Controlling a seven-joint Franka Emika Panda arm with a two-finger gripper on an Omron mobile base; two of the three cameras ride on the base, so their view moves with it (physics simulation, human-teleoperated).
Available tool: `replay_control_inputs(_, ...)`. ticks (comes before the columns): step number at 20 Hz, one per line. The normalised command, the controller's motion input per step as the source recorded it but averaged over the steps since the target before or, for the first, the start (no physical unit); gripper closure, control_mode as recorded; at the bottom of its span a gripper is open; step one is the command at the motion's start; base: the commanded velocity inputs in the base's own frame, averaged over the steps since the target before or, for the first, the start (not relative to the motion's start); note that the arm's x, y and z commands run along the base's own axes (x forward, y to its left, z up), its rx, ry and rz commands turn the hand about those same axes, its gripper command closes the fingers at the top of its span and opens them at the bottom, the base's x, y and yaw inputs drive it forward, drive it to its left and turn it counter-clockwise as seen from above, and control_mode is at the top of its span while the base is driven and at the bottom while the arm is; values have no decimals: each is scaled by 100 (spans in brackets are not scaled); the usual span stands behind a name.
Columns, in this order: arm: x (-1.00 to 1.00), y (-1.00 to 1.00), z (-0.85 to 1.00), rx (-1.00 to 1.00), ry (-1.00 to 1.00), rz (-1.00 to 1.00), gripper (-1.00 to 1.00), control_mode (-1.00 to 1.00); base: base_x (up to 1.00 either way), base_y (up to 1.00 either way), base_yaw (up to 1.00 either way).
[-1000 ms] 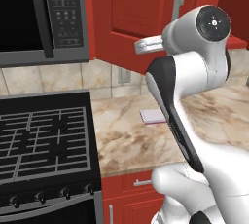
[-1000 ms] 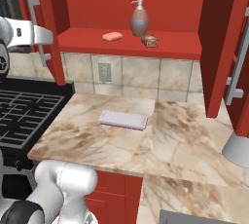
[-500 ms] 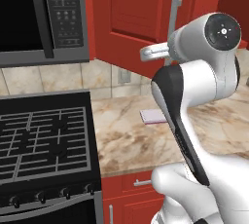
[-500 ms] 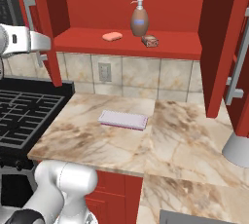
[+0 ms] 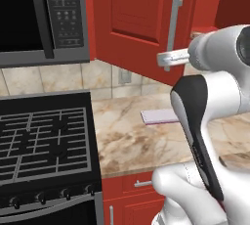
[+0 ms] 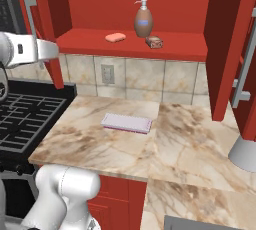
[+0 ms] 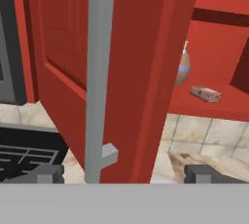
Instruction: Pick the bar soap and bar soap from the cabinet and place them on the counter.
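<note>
In the hand view the end effector (image 7: 121, 173) stands wide open at the bottom of the frame, its two dark fingertips (image 7: 48, 173) on either side of the long silver bar handle (image 7: 99, 72) of the glossy red cabinet door (image 7: 141, 62), gripping nothing. In the right base view, the open red cabinet (image 6: 220, 49) fills the upper part of the frame, and its red shelf (image 6: 90, 41) carries a peach-pink rounded bar soap (image 6: 115, 37) left of centre, a brown pump bottle with a white nozzle (image 6: 143, 20) just behind and to its right, and a darker salmon-red bar soap (image 6: 154, 41) just right of the bottle. Below, in the middle of the frame, a flat pale lavender rectangular pad (image 6: 126, 122) lies on the beige marbled stone counter (image 6: 185, 139). The black gas stove with grates (image 5: 41, 141) sits at the lower left of the left base view, under a dark microwave (image 5: 44, 18) at the upper left.
</note>
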Motion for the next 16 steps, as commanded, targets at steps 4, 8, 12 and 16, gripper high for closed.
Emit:
replay_control_inputs(4, -8, -40, 0, 3, -1, 0, -100, -100, 0, 0, 0)
replay_control_inputs(8, 0, -46, 0, 14, 0, 2, -100, -100, 0, 0, 0)
replay_control_inputs(12, 0, -45, 0, 22, 0, 5, -100, -100, 0, 0, 0)
replay_control_inputs(16, 0, -37, 0, 24, 0, 8, -100, -100, 0, 0, 0)
